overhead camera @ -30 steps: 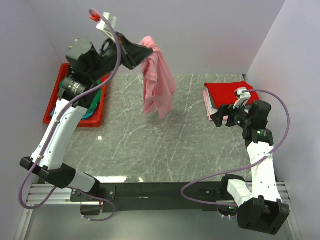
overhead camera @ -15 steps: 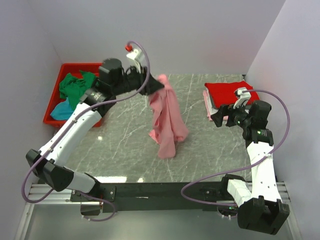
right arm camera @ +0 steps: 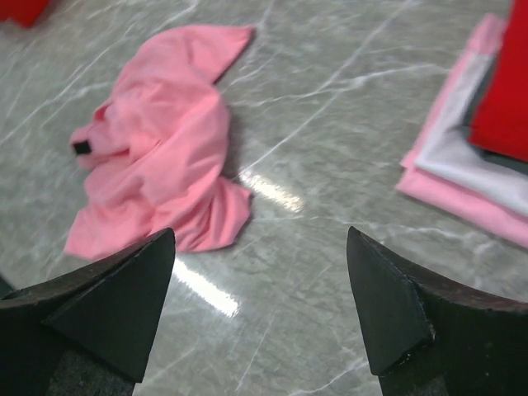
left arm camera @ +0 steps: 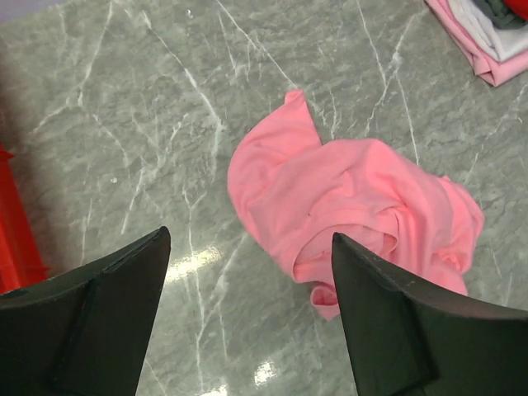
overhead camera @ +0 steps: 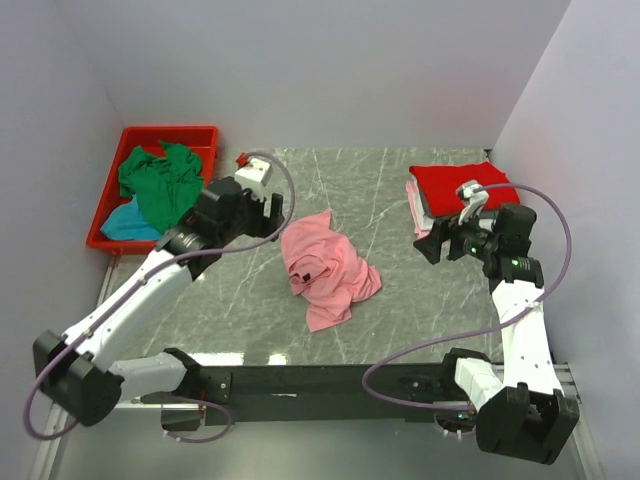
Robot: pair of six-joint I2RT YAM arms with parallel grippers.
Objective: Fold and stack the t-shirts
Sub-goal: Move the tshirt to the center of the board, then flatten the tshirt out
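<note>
Grey marble tabletop point(overhead camera: 400, 300), pale walls point(overhead camera: 350, 70). One salmon t-shirt point(overhead camera: 325, 265) crumpled mid-table, one folded stack point(overhead camera: 460, 190) far-right corner, one red bin point(overhead camera: 110, 215) far-left corner. Left gripper point(left arm camera: 250, 239), right gripper point(right arm camera: 260, 235): both spread, empty

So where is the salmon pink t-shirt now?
In the top view the salmon pink t-shirt lies crumpled mid-table, right of the left gripper, left of the folded stack.

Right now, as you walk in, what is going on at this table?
A pink shirt lies crumpled on the table, held by nothing. The left gripper hovers open near it; the right gripper hangs open by a folded stack at the far right. More shirts wait in the red bin.
</note>
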